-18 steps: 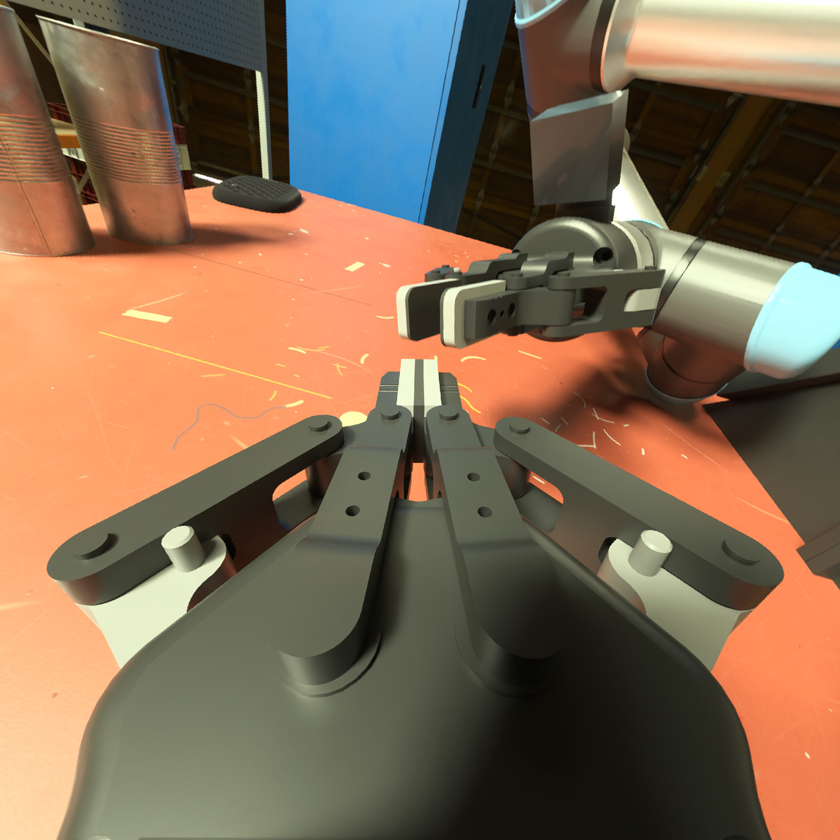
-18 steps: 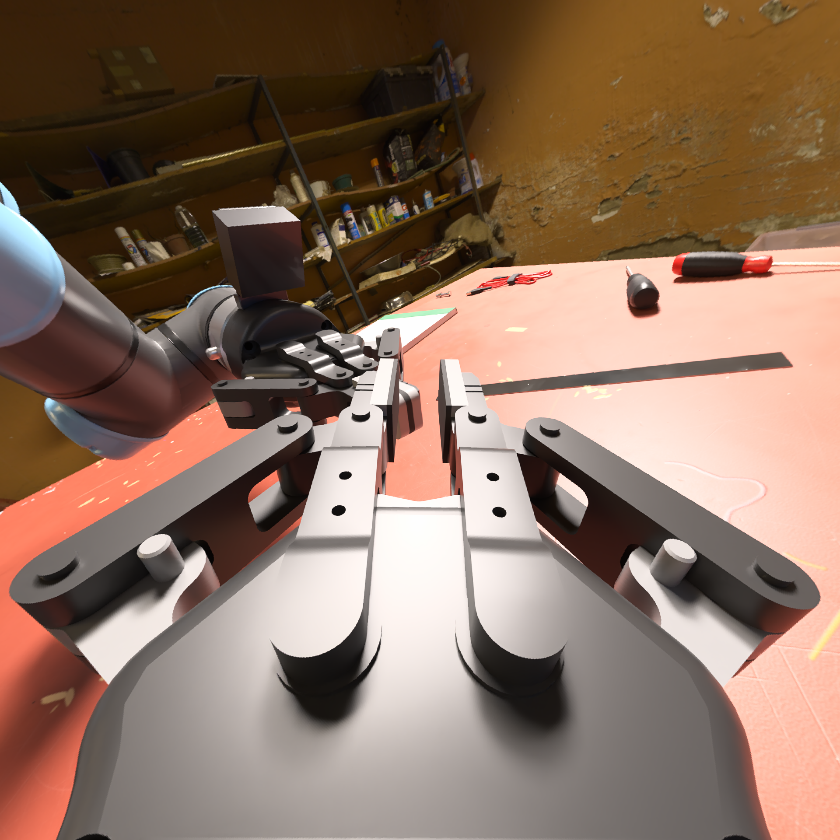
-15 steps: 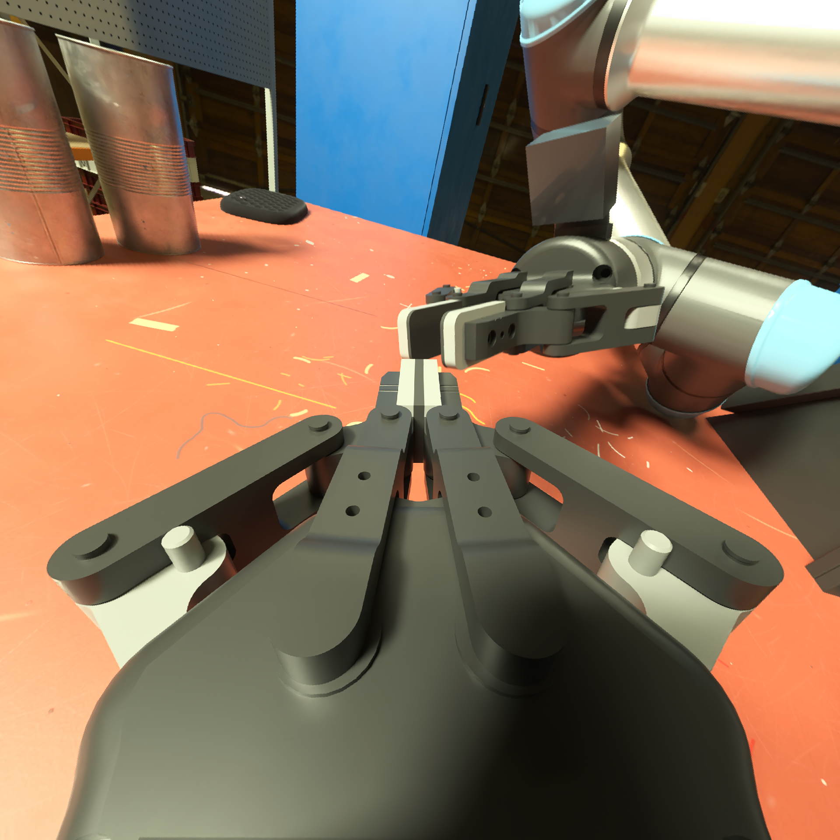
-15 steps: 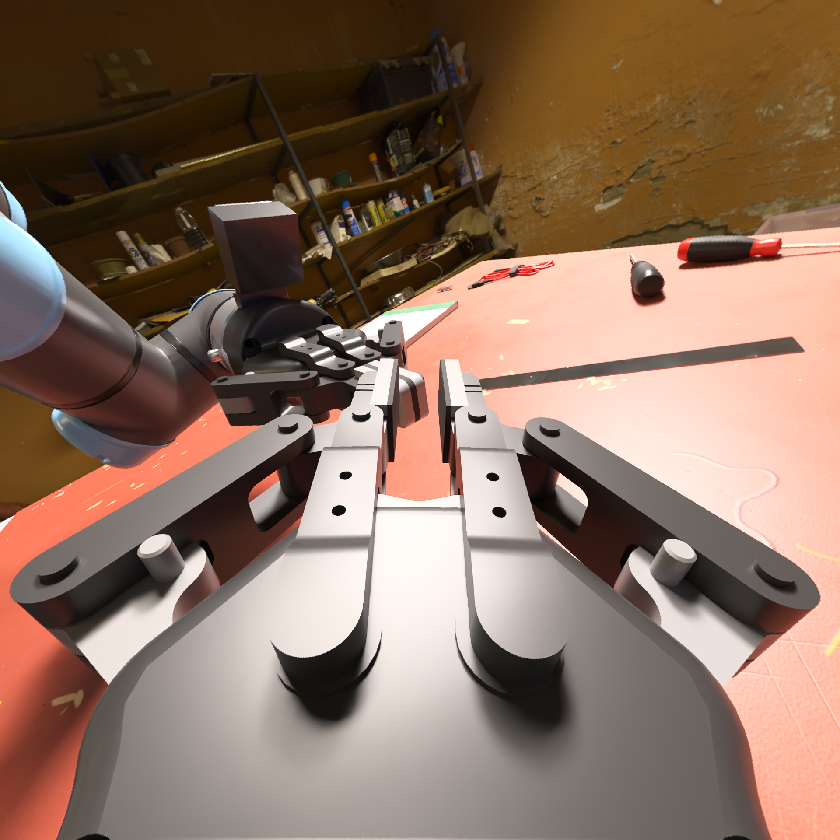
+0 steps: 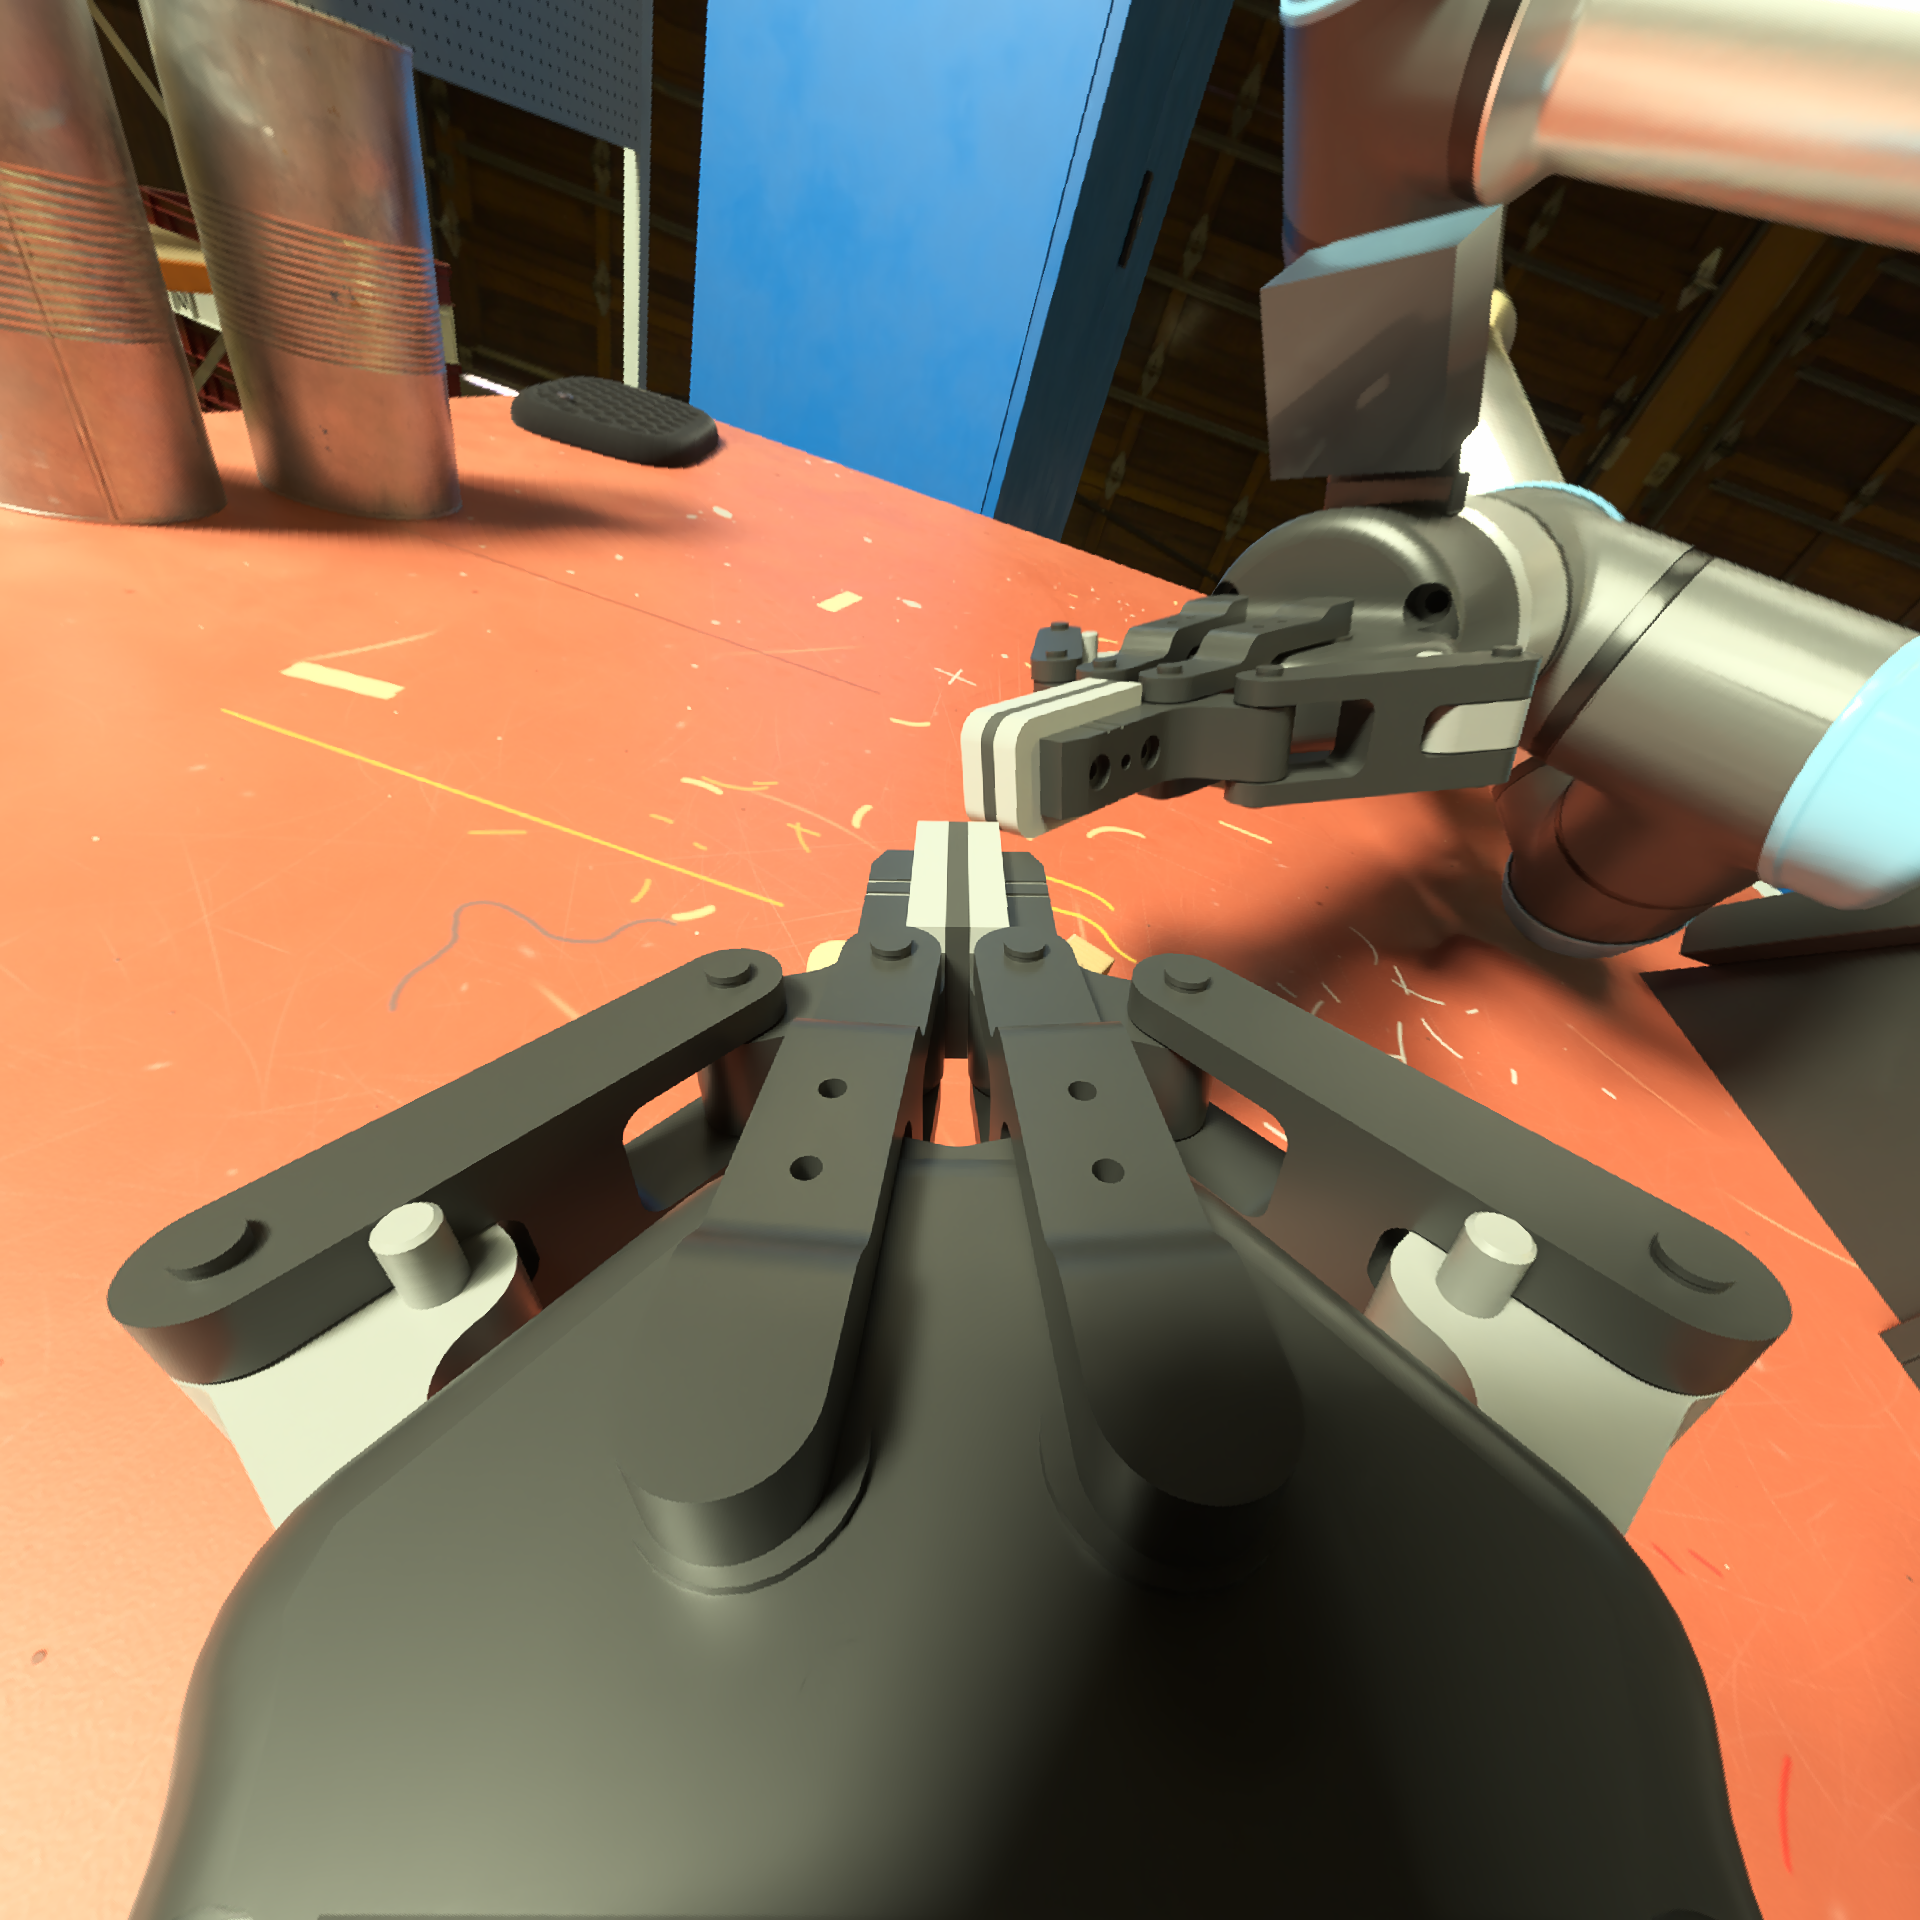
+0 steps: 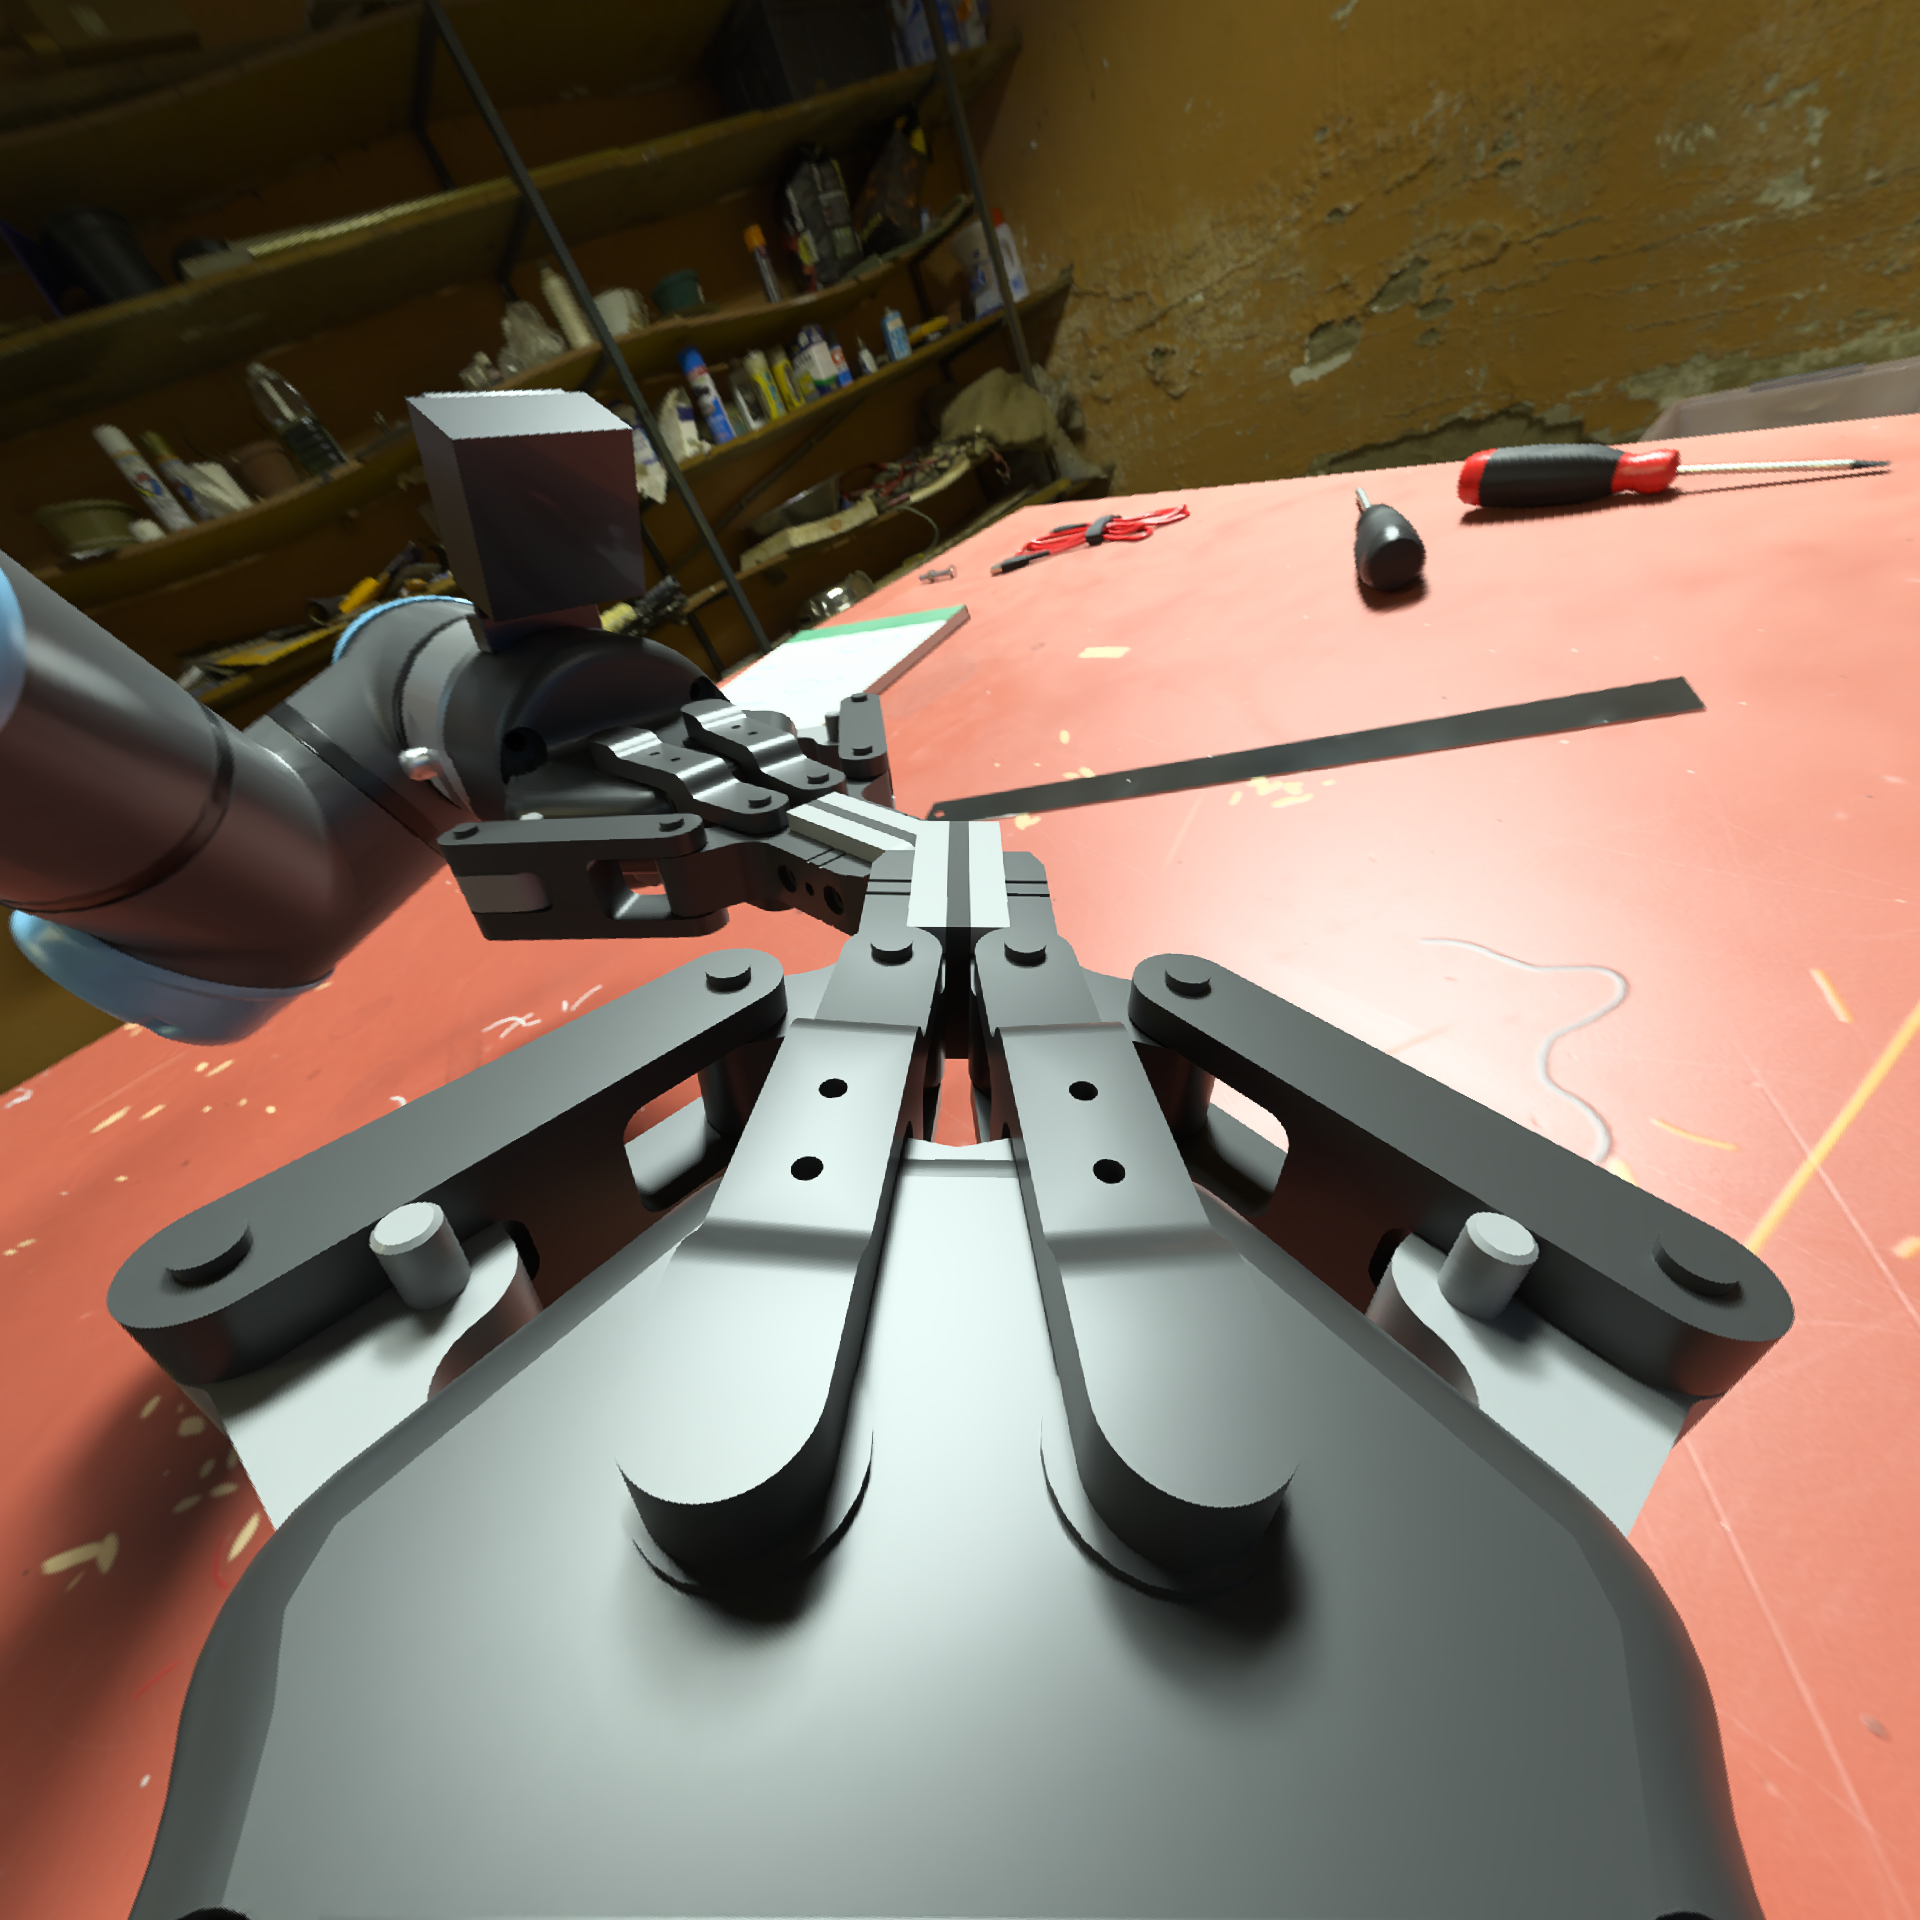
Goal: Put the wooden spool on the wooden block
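My left gripper is shut with its pads pressed together and nothing between them, low over the red table. Two pale wooden bits show just under its fingers, one on the left and one on the right. They are mostly hidden, so I cannot tell spool from block. My right gripper is also shut and empty. In the left wrist view it reaches in from the right, tips almost meeting my left tips. In the right wrist view the left gripper comes in from the left.
Two metal cylinders, a black oval pad and a blue panel stand at the far side. A black ruler, a red-black screwdriver, a stubby black tool, a red cable and a green-edged pad lie beyond.
My right gripper has closed its small gap and is now fully shut. The two grippers' tips have come closer together. The left gripper stays shut.
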Action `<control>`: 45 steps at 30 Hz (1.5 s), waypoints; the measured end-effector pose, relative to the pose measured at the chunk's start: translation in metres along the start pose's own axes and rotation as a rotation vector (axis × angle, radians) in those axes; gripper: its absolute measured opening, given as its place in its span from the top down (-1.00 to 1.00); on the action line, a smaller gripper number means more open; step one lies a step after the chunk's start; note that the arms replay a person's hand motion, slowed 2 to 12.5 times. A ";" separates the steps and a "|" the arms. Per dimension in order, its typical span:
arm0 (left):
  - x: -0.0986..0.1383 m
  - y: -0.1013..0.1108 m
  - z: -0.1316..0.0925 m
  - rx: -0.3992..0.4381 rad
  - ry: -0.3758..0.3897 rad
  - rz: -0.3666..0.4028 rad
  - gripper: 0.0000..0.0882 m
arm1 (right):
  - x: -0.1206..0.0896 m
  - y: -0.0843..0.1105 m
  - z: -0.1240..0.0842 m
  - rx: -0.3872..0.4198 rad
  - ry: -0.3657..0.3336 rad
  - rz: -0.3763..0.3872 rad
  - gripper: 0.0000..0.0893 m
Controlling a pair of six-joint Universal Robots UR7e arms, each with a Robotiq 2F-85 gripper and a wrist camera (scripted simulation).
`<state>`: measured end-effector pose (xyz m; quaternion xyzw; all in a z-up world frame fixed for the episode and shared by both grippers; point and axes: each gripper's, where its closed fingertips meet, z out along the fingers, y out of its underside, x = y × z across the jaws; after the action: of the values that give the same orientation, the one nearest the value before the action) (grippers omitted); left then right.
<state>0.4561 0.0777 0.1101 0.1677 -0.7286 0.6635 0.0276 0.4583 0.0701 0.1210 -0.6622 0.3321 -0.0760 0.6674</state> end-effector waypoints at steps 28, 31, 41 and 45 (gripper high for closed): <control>-0.006 0.012 0.004 -0.025 0.082 -0.141 0.65 | 0.072 0.080 -0.037 -0.793 0.213 -0.248 0.29; -0.005 0.013 0.004 -0.032 0.091 -0.148 0.60 | 0.074 0.086 -0.033 -0.827 0.195 -0.256 0.20; -0.004 0.013 0.004 -0.034 0.103 -0.148 0.56 | 0.084 0.088 -0.020 -0.869 0.182 -0.299 0.06; -0.004 0.013 0.004 -0.034 0.106 -0.149 0.56 | 0.083 0.088 -0.013 -0.869 0.175 -0.304 0.07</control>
<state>0.4572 0.0751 0.0955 0.1859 -0.7228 0.6551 0.1182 0.4848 0.0240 0.0120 -0.9125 0.2875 -0.0826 0.2791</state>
